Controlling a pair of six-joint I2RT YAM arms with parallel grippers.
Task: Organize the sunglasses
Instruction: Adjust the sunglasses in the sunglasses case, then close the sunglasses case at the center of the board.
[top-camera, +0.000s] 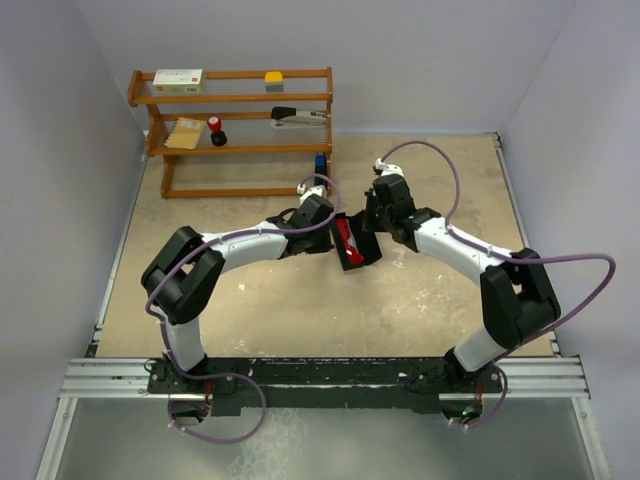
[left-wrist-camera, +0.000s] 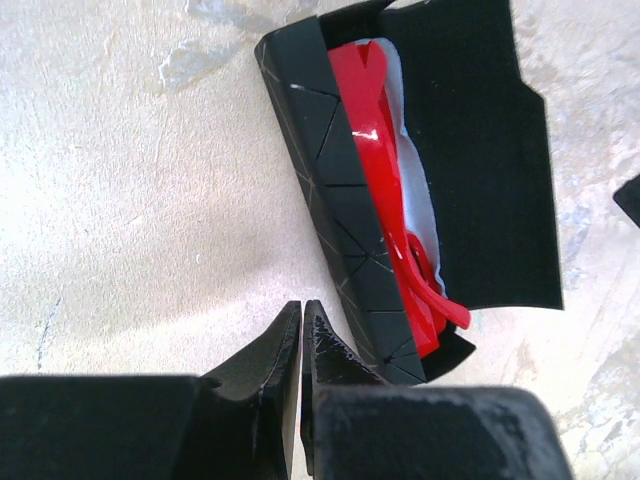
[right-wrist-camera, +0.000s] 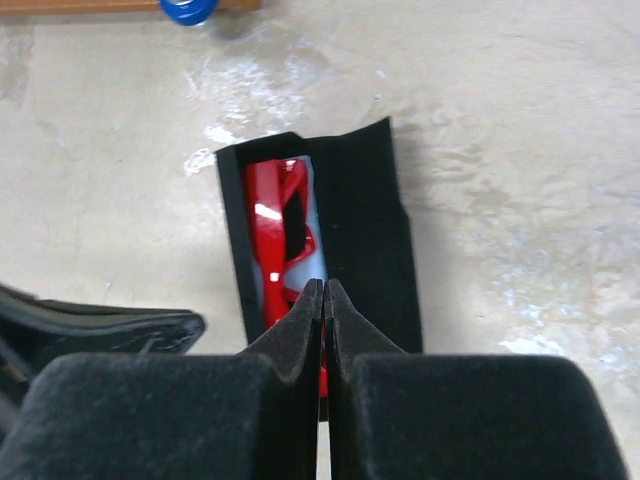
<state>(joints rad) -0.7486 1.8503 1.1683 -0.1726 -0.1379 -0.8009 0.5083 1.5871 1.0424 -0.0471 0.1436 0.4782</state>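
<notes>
- Resting inside the open black case (left-wrist-camera: 325, 180) near the middle of the table (top-camera: 420, 300), the sunglasses (left-wrist-camera: 375, 165) lie folded lengthwise on a pale cloth (left-wrist-camera: 418, 205). The case's flap (left-wrist-camera: 480, 160) is laid out flat on the side away from the patterned wall.
- The left gripper (left-wrist-camera: 302, 325) has its fingers pressed together with nothing between them. Its tips are just beside the near corner of the case; I cannot tell whether they touch it.
- The right gripper (right-wrist-camera: 322, 295) also has its fingers together and hangs over the far end of the case's open flap. A sliver of red shows through the slit between the fingers, which I read as the frame seen beyond them, not pinched. The tips do not touch the frame.
- The sunglasses look light and made of thin, glossy plastic. I judge the front stiff, the arms springy and easy to bend at the hinges, and the whole surface slippery under rubber pads.
- If they need reseating, the safest hold is probably across the thick front bar near the bridge. The lenses would smear or scratch, and the arms are too thin to grip.
- One arm tip strays out over the flap's edge at the near end of the case. It may catch when the flap folds over, so it probably needs a gentle nudge inward first.
- The case wall seems rigid, while the flap looks thin and pliable, best taken by its free long edge. Such a light case will likely slide, so the other gripper should brace the patterned wall.
</notes>
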